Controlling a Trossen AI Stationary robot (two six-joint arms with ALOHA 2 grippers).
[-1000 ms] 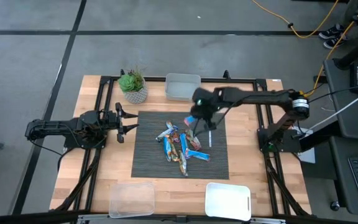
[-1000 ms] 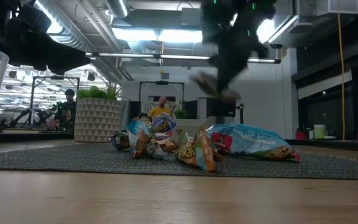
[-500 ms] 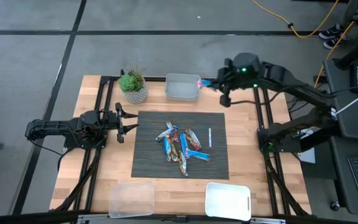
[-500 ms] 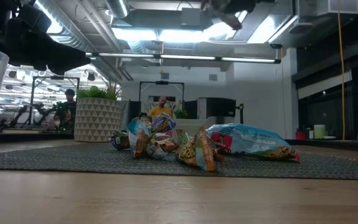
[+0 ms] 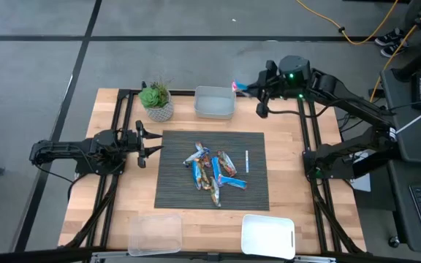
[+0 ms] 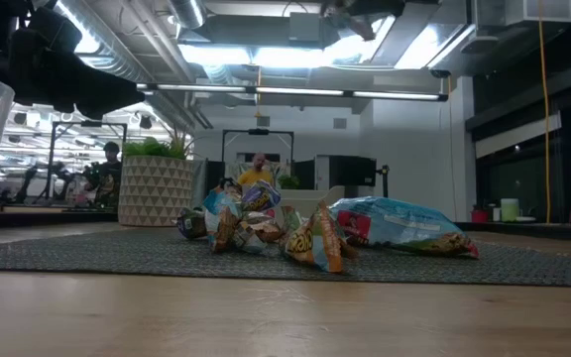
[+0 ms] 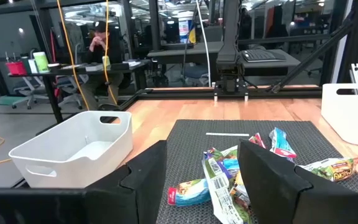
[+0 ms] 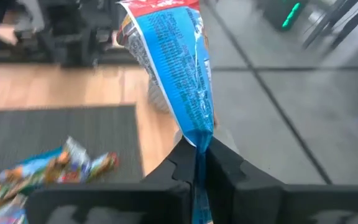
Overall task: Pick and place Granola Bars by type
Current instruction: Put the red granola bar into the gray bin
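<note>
While left waits, right pincer [image 8: 196,163] grips 1 blue bar [image 8: 179,68] — aloft.

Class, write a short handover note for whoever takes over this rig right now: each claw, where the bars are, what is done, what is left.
Right claw: shut on a blue bar, held high by the far grey bin, near its right end.
Left claw: open, empty, waiting at the mat's left edge.
Remaining bars: piled mid-mat, with a thin white stick beside them.
Done: one bar lifted, not yet dropped.
Left: release it, then sort the pile. The clear tray and white tray at the near edge hold no bars.
</note>
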